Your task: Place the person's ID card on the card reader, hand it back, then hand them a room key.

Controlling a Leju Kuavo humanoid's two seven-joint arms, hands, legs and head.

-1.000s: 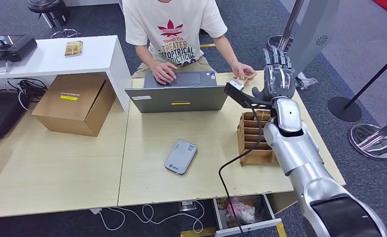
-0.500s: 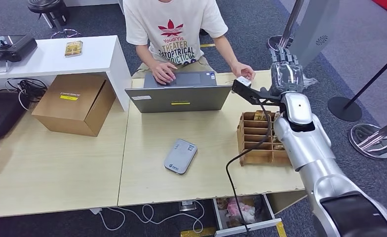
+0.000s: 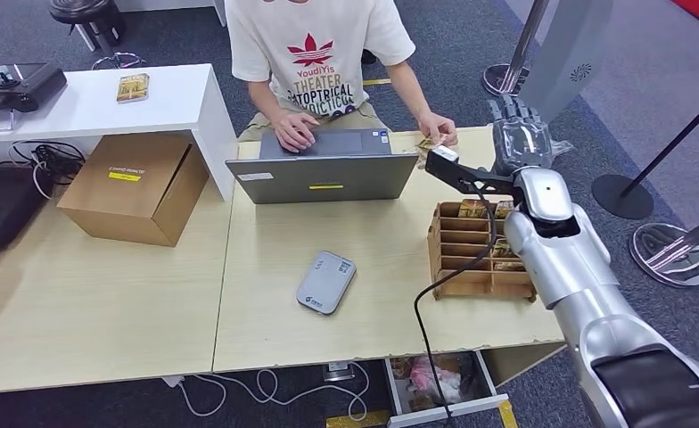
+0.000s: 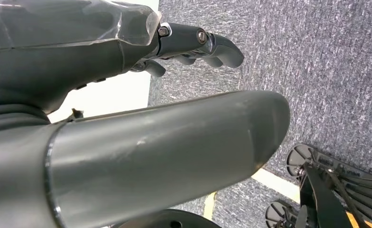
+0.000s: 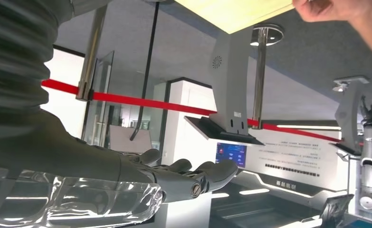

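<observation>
The grey card reader (image 3: 326, 282) lies flat in the middle of the table. Behind the laptop, the person's hand (image 3: 439, 127) rests at the table's far edge on a small yellowish card (image 3: 427, 143). My right hand (image 3: 519, 132) hovers to the right of that hand, fingers stretched out and holding nothing; in the right wrist view the right hand (image 5: 127, 183) is likewise bare. A wooden slotted box (image 3: 471, 250) holding cards stands just below my right forearm. My left hand (image 4: 127, 71) hangs over the grey carpet with nothing in it.
A person sits at the far side, one hand on an open laptop (image 3: 324, 169). A cardboard box (image 3: 134, 185) and a white side table (image 3: 96, 100) stand at the left. Stanchion bases (image 3: 671, 250) are on the floor to the right.
My right arm has shifted slightly to the right, away from the person's hand, uncovering more of the wooden box. The person's hand stays on the card.
</observation>
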